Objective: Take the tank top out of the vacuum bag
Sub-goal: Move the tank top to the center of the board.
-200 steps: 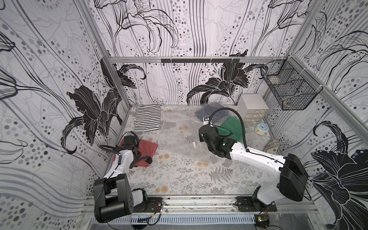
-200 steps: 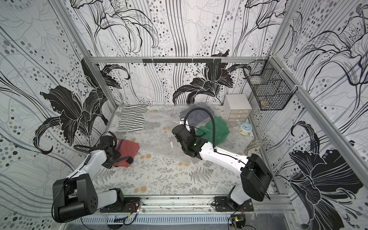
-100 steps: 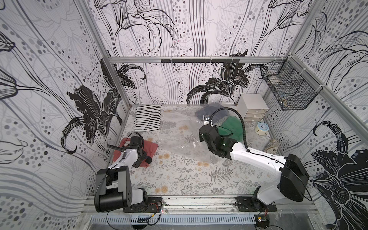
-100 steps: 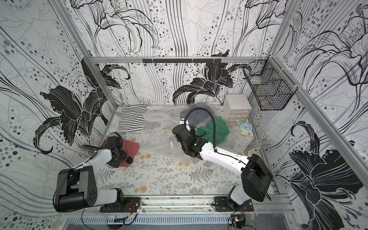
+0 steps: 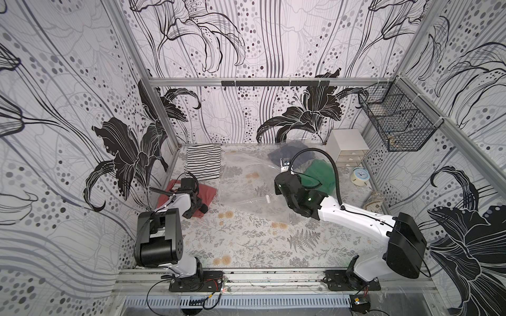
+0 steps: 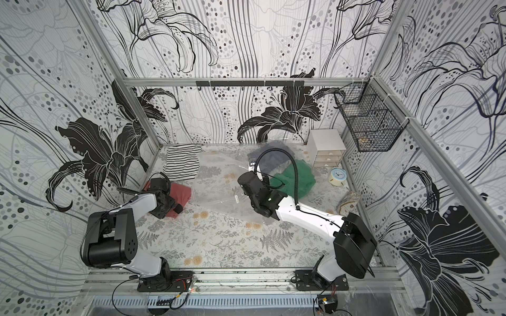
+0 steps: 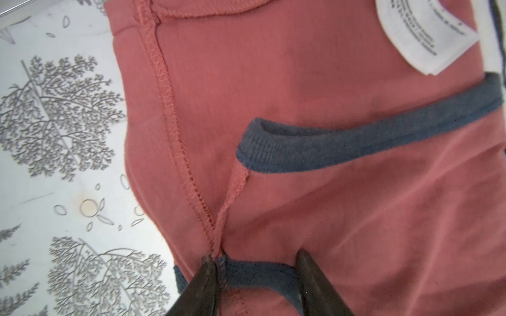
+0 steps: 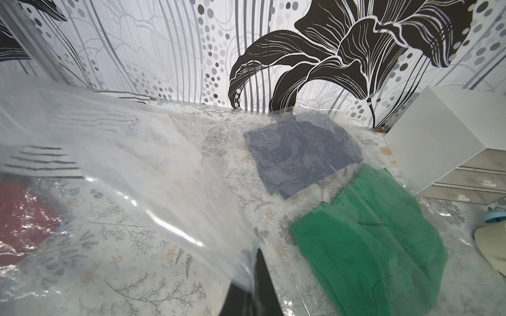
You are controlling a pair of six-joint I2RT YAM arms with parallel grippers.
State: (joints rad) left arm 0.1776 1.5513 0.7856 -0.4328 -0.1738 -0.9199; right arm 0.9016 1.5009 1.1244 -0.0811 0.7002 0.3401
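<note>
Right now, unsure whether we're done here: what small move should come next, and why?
Probably lift the left claw straight up: its tips stand apart over the tank top, which lies bare on the table beside the bag that the right claw pinches.

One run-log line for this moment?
left end effector open over red blue-trimmed tank top | right end effector shut on clear plastic vacuum bag | top outside bag
</note>
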